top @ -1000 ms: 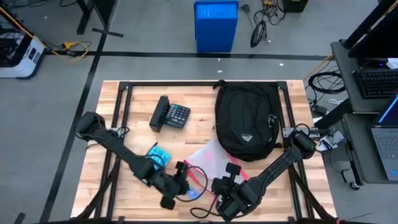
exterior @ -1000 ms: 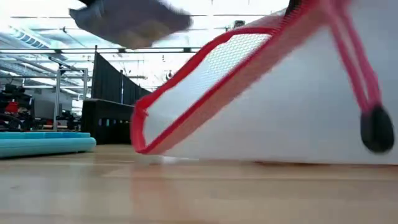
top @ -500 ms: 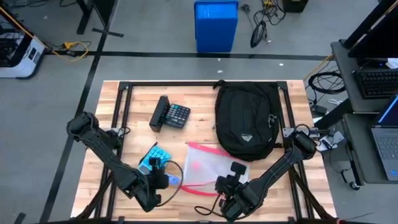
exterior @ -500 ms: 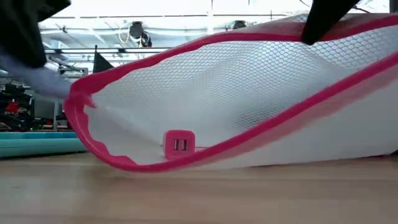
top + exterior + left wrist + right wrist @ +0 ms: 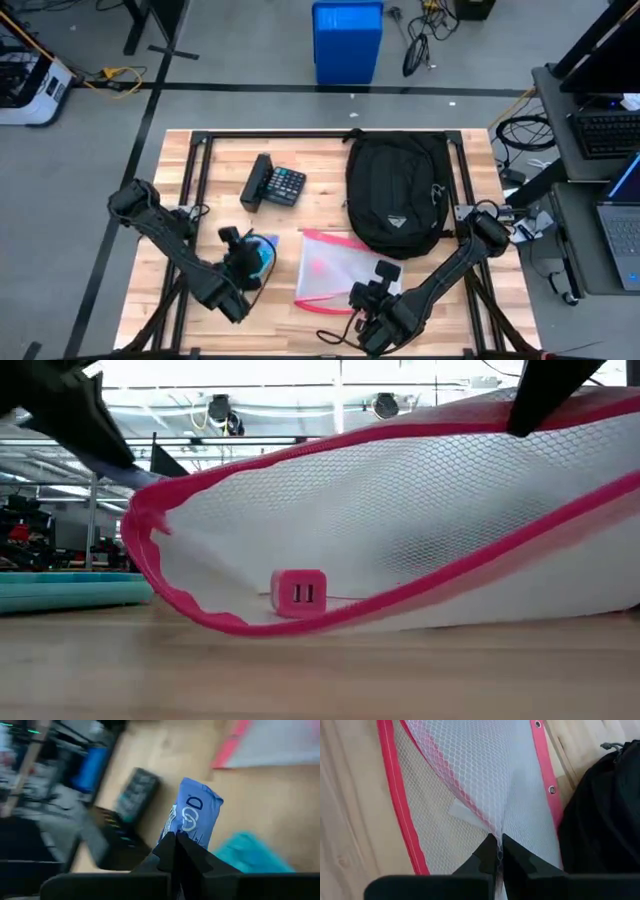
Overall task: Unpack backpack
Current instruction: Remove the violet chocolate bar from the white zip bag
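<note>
While the backpack (image 5: 397, 192) just sits flat on the wooden table (image 5: 320, 160), white logo patch up, both arms are busy on the near side of it. So taking the backpack as the anchor: the white mesh pouch (image 5: 333, 272) with the pink trim lies right against its front edge, on the side toward the arms, and in the right wrist view the pouch's pink border runs just beside the black fabric. The right gripper (image 5: 498, 851) is nipped tight on a pinch of that mesh, fingers closed down with the netting bunched between them, pulling it up into a tent. From the low view you can see the pouch mouth gaping open, with a little pink charger block (image 5: 298, 592) sitting inside on the bottom.

The left gripper (image 5: 175, 845) is well off to the left of the backpack, and it's clamped on a blue packet (image 5: 192, 819) with white lettering, fingers narrow around the lower end. It's hovering over a teal thing (image 5: 262, 250) on the table, can't really tell what that is. The black calculator (image 5: 277, 185) lies beside the backpack's left side, a bit apart from it, a black case-like object touching it
</note>
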Action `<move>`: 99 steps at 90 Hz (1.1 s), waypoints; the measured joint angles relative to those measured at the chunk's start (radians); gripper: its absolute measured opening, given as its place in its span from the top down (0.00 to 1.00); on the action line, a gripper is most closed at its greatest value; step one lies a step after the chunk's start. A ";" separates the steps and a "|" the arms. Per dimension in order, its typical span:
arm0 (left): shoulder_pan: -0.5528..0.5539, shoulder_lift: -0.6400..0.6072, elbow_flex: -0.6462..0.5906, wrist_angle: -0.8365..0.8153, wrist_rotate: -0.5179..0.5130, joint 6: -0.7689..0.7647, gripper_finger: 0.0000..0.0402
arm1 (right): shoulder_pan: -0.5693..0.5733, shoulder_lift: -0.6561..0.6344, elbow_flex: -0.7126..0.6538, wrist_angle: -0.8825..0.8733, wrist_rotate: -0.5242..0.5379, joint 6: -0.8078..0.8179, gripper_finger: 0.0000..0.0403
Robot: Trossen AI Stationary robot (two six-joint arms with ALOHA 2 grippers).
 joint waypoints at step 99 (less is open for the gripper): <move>0.047 -0.149 -0.471 0.552 0.037 -0.370 1.00 | 0.009 0.000 0.000 -0.008 -0.001 0.000 1.00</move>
